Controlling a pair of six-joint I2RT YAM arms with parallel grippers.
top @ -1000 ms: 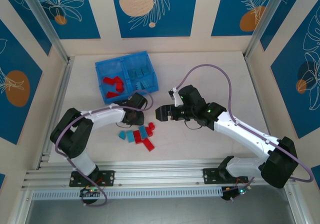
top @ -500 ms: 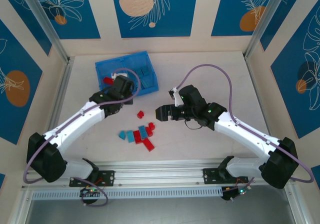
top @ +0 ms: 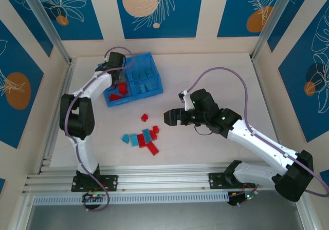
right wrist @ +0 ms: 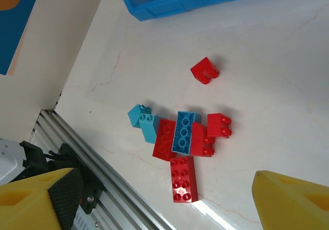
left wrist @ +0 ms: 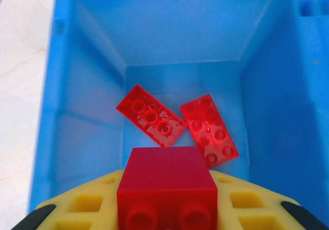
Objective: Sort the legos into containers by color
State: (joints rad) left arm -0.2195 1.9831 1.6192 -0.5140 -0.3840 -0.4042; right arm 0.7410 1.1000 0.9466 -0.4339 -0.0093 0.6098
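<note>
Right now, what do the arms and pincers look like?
Both the left arm and right arm have white links, black joints and a looping purple cable. The left pincer and right pincer have yellow latticed fingers with black pads.

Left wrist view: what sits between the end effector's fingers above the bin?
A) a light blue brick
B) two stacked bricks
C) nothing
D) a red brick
D: a single red brick is clamped in the left end effector, over the blue bin.
</note>
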